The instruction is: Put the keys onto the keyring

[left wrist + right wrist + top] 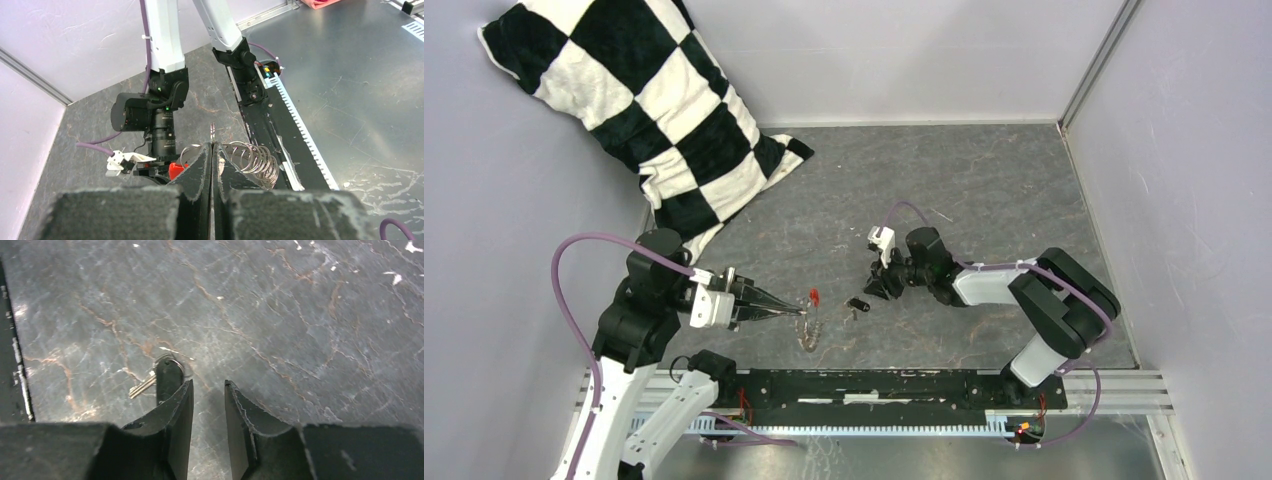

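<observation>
Here, the left gripper [212, 150] is clenched on the keyring [252, 160], with a thin metal end poking out past its tips. The exact grip spot is hidden between the pads. The red tag [175, 170] peeks from behind one finger, its face too small to read. The key [167, 374] lies on the table [300, 315], right of the keyring and apart from it. Its black head is partly hidden by a finger of the right gripper [207, 387], whose jaws stand released, the key just outside them.
</observation>
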Tool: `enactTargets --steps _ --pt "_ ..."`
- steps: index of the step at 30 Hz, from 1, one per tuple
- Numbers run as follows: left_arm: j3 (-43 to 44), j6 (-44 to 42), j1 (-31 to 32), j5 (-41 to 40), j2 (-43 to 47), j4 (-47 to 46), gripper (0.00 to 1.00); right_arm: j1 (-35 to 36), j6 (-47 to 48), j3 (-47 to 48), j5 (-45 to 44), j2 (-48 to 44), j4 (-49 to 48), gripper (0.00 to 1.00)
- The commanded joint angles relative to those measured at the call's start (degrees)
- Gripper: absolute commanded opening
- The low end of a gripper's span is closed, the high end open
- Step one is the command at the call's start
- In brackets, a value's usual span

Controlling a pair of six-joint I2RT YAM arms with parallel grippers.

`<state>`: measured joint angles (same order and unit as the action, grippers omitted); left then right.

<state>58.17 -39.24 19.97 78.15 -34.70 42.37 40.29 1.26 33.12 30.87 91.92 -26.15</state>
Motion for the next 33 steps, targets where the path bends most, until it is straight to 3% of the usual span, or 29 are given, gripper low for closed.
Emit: enactTargets --steps 1,7,17,24,33 --pt "0.5 1.2 -0.1 0.4 0.4 -0.5 0.02 -0.3 -1.0 4.0 -4.1 0.6 -0.2 0.37" --pt "0.3 0.9 0.0 0.0 0.8 -0.6 0.02 -0.4 -3.4 3.3 -4.7 -3.5 -0.1 0.40" --pt "-0.1 0.7 0.0 -0.2 1.3 -0.6 0.02 0.5 -1.9 5.1 2.8 0.5 1.5 0.38" --pt "-0.1 0.9 -0.1 -0.1 1.1 -0.5 0.02 0.8 17.7 9.0 7.3 3.2 5.8 0.37" --pt "0.6 1.8 0.0 -0.9 1.7 -0.6 0.02 0.8 34.6 18.7 18.3 11.9 23.4 0.34"
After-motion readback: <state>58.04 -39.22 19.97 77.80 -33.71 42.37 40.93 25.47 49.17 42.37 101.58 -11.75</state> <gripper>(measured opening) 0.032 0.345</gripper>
